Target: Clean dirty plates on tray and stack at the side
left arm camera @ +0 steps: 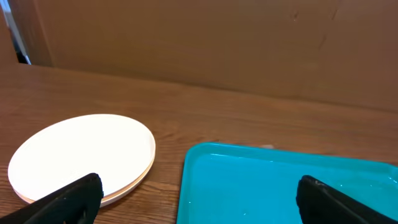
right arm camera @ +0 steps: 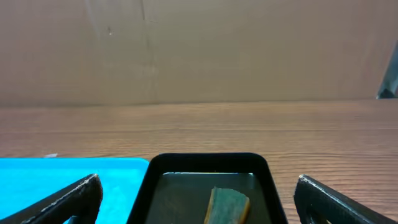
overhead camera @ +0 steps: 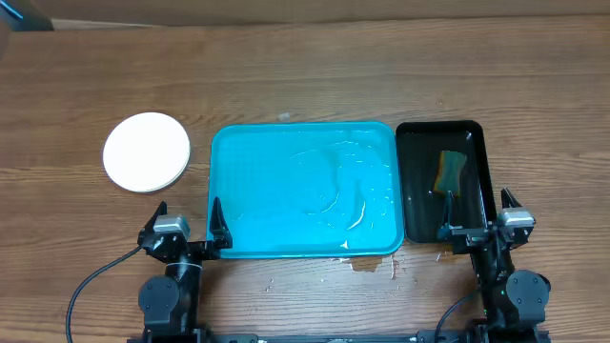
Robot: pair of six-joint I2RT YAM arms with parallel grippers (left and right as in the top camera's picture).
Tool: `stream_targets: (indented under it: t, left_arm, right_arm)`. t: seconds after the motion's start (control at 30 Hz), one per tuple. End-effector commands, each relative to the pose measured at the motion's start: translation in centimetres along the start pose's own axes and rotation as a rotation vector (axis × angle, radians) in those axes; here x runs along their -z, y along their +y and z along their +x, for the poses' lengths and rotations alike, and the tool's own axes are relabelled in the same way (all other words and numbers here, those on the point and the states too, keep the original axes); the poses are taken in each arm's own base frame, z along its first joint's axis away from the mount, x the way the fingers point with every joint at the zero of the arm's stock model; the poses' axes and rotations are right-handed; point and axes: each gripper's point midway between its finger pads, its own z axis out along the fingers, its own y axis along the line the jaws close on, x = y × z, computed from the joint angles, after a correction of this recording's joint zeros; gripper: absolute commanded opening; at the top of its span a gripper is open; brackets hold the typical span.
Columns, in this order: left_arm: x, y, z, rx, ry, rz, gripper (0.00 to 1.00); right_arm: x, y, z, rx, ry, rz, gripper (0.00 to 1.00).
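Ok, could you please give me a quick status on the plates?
Left gripper, right gripper open, empty. Plates stacked left of turquoise tray, top one clean. Nothing obstructing.

A brown wood-grain table (overhead camera: 315, 67) fills the overhead view, its grain running from 9 to 3 o'clock. At 11 o'clock a pale strip (overhead camera: 105, 23) lies along its far edge, with a dark patch (overhead camera: 8, 14) in the corner. In both wrist views a plain brown panel (right arm camera: 249, 50), faintly creased, stands behind the table at 12 o'clock. The light is soft and even.
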Motion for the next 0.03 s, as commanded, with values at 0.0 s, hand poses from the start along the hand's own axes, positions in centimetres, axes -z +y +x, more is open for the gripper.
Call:
stream_targets:
  t: [0.0]
  left_arm:
    - [0.04,-0.36,-0.03,-0.024,-0.006,0.019,1.0]
  right_arm:
    - [-0.01,-0.01,0.14,0.004,-0.006,0.003,1.0]
